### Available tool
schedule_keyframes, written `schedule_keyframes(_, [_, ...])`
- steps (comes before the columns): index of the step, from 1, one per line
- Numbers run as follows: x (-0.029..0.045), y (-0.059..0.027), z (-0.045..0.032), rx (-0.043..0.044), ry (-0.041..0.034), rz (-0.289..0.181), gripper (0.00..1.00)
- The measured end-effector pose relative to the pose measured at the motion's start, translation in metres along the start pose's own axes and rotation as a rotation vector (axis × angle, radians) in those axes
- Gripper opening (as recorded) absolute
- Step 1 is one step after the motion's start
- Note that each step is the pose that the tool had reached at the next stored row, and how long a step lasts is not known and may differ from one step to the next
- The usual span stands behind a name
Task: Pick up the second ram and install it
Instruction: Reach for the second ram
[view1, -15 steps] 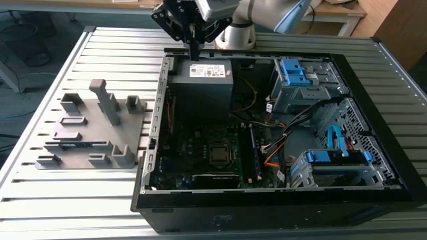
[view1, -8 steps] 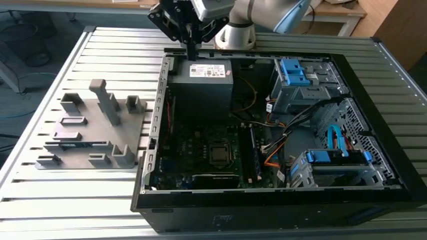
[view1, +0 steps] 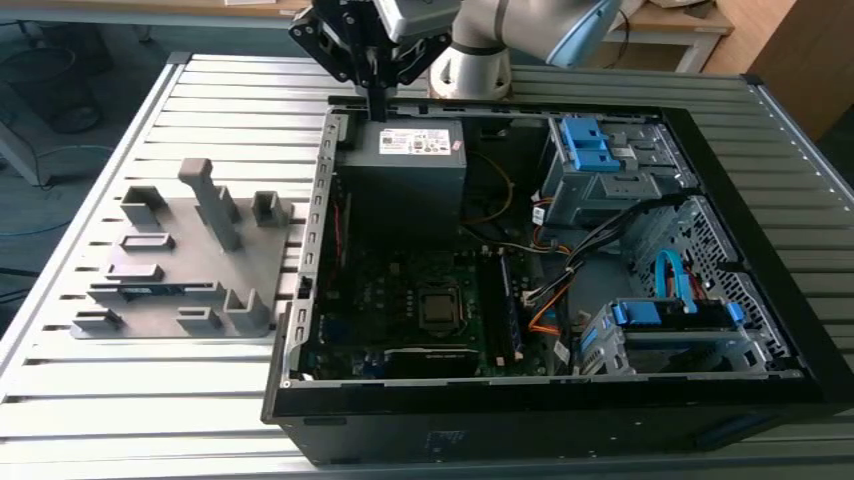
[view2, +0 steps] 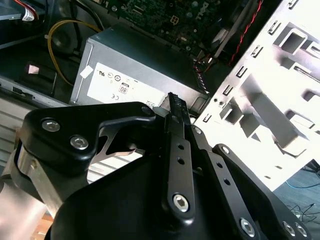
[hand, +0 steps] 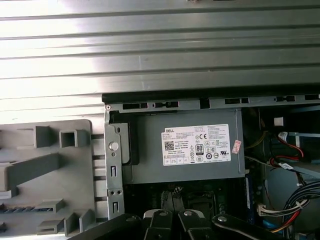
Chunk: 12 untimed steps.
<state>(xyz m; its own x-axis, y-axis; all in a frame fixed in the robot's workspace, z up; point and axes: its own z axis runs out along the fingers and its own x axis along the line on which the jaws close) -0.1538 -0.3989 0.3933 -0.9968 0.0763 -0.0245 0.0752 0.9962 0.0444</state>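
The second ram (view1: 150, 290) is a thin blue-green strip lying in a slot of the grey holder block (view1: 187, 255), on the exterior view's left. My gripper (view1: 378, 110) hangs above the far left corner of the open computer case (view1: 300, 300), well away from the ram. Its black fingers are pressed together with nothing between them, which also shows at the gripper (view2: 172, 98) in the second wrist view. In the first wrist view the gripper (hand: 172, 197) points at the grey power supply (hand: 187, 150). On the motherboard (view1: 400, 300), the memory slots (view1: 507, 300) run beside the processor socket.
The case's metal side wall (view1: 318, 200) stands between the holder block and the motherboard. Blue drive cages (view1: 594, 150) and bundles of cables (view1: 587, 260) take up the case's right side. The ribbed metal table (view1: 160, 400) surrounds everything. The holder block has several upright posts (view1: 214, 200).
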Motion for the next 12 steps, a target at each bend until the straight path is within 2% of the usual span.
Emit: schedule_keyframes(12, [0.0064, -0.0005, -0.0001, 0.0001, -0.0001, 0.000, 0.10])
